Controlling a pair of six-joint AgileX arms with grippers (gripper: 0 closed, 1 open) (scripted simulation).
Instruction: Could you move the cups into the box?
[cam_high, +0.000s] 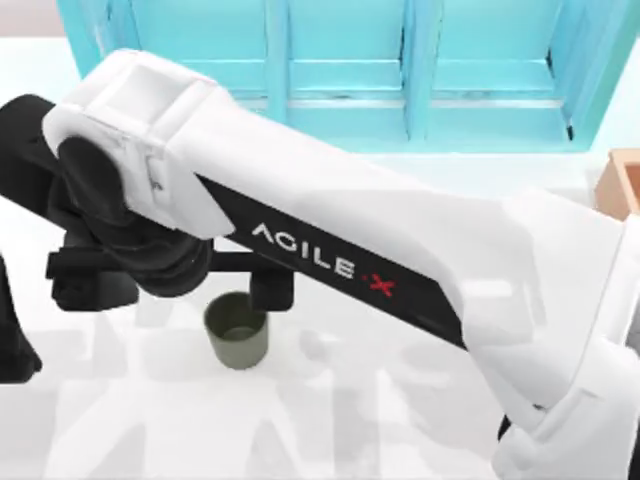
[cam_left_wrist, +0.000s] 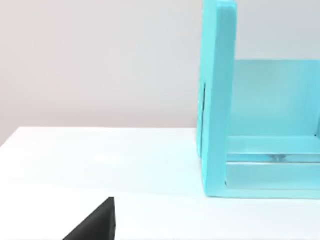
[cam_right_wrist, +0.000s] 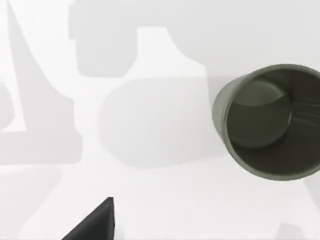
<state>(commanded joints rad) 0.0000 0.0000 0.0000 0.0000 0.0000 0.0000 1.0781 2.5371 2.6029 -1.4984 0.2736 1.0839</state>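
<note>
The right arm's claw (cam_high: 165, 275) hung above the olive-green cup (cam_high: 237, 329), which stood upright on the white tabletop (cam_high: 350, 410), apparently lining up a grasp; whether its fingers were parted could not be told.

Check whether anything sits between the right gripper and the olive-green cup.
Nothing visible does. In the top view the right gripper hangs just above the olive-green cup, which stands upright on the bare white table. The right wrist view shows the cup's mouth open and unobstructed.
</note>
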